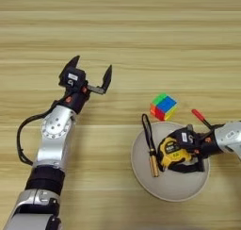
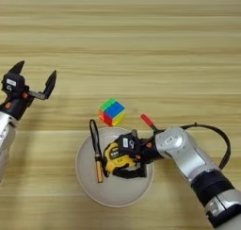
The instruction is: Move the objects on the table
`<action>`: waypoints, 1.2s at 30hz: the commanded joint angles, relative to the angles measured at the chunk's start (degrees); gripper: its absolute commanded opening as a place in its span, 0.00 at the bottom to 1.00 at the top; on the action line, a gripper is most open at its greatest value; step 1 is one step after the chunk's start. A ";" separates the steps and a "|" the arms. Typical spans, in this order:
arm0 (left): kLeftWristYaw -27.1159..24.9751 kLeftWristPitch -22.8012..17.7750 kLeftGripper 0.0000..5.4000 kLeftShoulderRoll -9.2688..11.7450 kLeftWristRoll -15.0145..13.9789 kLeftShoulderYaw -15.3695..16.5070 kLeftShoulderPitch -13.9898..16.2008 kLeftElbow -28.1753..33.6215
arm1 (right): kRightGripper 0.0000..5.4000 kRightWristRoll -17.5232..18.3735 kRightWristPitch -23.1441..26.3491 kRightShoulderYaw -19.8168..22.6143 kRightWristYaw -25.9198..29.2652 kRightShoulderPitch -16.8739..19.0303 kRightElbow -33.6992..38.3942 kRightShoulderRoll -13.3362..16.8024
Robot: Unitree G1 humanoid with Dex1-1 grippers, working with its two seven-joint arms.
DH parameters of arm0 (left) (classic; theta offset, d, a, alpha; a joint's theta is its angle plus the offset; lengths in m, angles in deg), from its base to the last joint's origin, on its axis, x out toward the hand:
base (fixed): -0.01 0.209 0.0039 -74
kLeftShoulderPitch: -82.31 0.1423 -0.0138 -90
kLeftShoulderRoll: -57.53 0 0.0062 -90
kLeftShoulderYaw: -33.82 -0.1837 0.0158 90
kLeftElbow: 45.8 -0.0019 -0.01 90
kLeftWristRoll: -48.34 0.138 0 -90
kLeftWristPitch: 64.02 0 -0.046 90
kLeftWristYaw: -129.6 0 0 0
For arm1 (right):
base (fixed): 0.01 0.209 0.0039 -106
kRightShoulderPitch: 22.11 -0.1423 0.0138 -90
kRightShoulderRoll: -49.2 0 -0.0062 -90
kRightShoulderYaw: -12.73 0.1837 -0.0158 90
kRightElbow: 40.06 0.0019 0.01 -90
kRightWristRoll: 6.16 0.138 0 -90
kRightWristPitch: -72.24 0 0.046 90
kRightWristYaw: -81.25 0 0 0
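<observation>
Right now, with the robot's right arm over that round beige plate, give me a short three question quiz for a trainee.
1. True or false: the multicolour puzzle cube lies on the round beige plate.
2. Which gripper is at the yellow-black tape measure: A left gripper, B right gripper?
3. Fill in: the thin dark-shafted tool with tan wooden handle lies on the ____.

Key: 1 false, it sits on the wooden table just beyond the rim. 2 B. 3 plate.
</observation>
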 commanded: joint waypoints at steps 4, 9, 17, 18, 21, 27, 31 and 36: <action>0.39 0.33 1.00 -0.01 0.23 -0.09 -0.30 -0.37 | 0.80 0.70 -0.11 1.04 -0.06 -1.35 0.52 -0.21; 0.40 0.29 1.00 -0.02 0.25 -0.10 -0.29 -0.31 | 0.80 2.05 0.41 2.48 0.36 -1.43 1.94 0.03; 0.46 0.32 1.00 -0.07 0.28 -0.10 -0.49 -0.61 | 0.80 5.25 2.22 6.32 0.90 -1.92 5.27 1.37; 0.48 0.32 1.00 -0.08 0.29 -0.11 -0.53 -0.65 | 0.80 5.50 2.36 6.88 0.84 -2.10 5.36 1.54; 0.50 0.37 1.00 -0.08 0.32 -0.13 -0.62 -0.80 | 0.80 6.78 3.00 8.83 0.92 -2.80 5.49 2.05; 0.58 0.48 1.00 -0.02 0.32 -0.17 -0.80 -1.12 | 0.80 8.18 3.28 12.51 0.45 -4.68 4.21 3.89; 0.54 0.57 1.00 0.06 0.32 -0.14 -0.94 -1.40 | 0.80 8.56 3.03 14.62 0.05 -5.82 2.51 5.17; 0.55 0.64 1.00 0.12 0.38 -0.14 -1.03 -1.63 | 0.80 9.03 2.52 17.62 -0.68 -6.68 0.51 7.59</action>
